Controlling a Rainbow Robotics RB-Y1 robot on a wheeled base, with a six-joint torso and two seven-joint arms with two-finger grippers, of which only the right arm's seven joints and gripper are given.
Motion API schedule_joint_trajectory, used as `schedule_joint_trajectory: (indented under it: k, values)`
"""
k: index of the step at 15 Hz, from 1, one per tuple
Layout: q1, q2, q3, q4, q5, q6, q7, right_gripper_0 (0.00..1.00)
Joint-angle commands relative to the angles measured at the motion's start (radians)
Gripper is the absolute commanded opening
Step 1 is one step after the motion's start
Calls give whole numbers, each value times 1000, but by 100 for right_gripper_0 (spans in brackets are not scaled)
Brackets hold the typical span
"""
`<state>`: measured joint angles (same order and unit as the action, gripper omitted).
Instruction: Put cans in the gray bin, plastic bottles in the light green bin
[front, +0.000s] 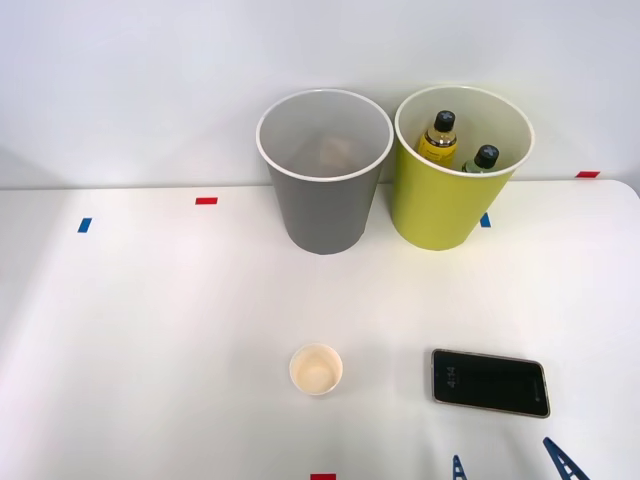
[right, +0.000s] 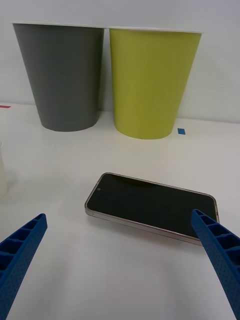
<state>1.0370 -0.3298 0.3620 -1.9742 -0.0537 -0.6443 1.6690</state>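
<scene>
The gray bin (front: 322, 205) stands at the table's back middle, and the light green bin (front: 455, 205) is right beside it. Inside the light green bin two plastic bottles with black caps lean against the wall, a yellow one (front: 438, 138) and a green one (front: 483, 160). No can is in sight; something pale and dim lies at the gray bin's bottom, and I cannot tell what it is. My right gripper (front: 510, 470) is open and empty at the table's front edge. In the wrist view the gray bin (right: 62, 75) and the light green bin (right: 150, 82) stand ahead of the gripper (right: 119, 216).
A black phone (front: 490, 382) lies flat just ahead of the gripper, and between the fingers in the wrist view, phone (right: 150, 202). A small cream paper cup (front: 316, 369) stands upright at front centre. Red and blue tape marks (front: 206, 200) dot the white table.
</scene>
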Motion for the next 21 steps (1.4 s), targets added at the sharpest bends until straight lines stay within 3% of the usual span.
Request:
schedule_joint_trajectory:
  k: [1, 21]
  values:
    - [0, 0, 0, 0, 0, 0, 0, 100]
    - [0, 0, 0, 0, 0, 0, 0, 100]
